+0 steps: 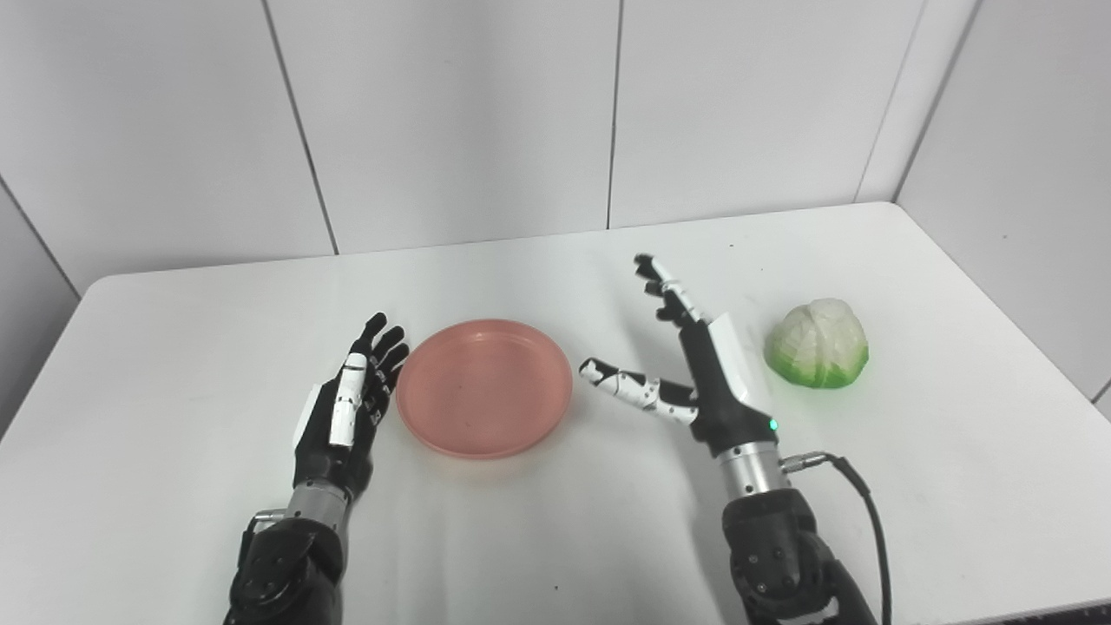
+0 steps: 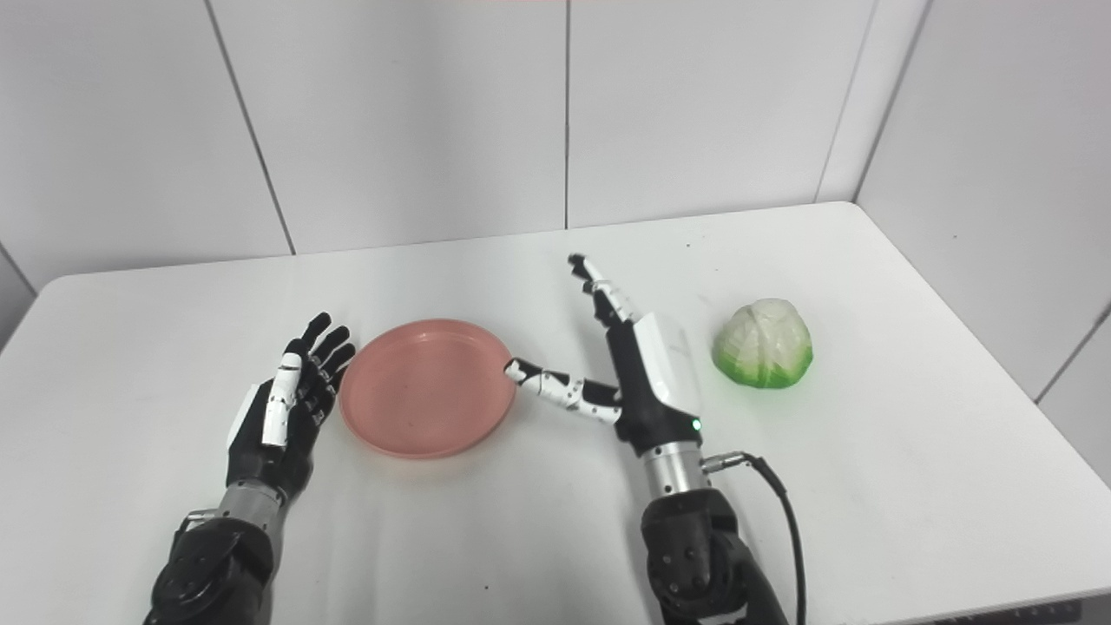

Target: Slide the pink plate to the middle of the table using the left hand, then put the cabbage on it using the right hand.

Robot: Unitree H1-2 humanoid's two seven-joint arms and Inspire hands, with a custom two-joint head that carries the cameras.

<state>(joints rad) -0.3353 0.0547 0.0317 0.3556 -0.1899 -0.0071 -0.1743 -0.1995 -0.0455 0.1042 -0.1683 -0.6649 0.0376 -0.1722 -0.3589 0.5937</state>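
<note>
Pink plate (image 1: 484, 387) lay flat, rim up, approx mid-table; round, so no real long axis. Left hand (image 1: 345, 415) splayed, holding nothing, fingertips right at plate's left edge; contact unclear. Right hand (image 1: 694, 365) spread wide, empty, thumb toward plate, betw. plate & cabbage (image 1: 817, 344). Cabbage sat dome-up, right of the hand, well apart from plate. Risks, prob.: further push w/ left hand overshooting centre; round cabbage rolling from a loose grasp.

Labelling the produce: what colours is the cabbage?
Cabbage: whitish top, bright green base, clearest in the left eye view.
</note>
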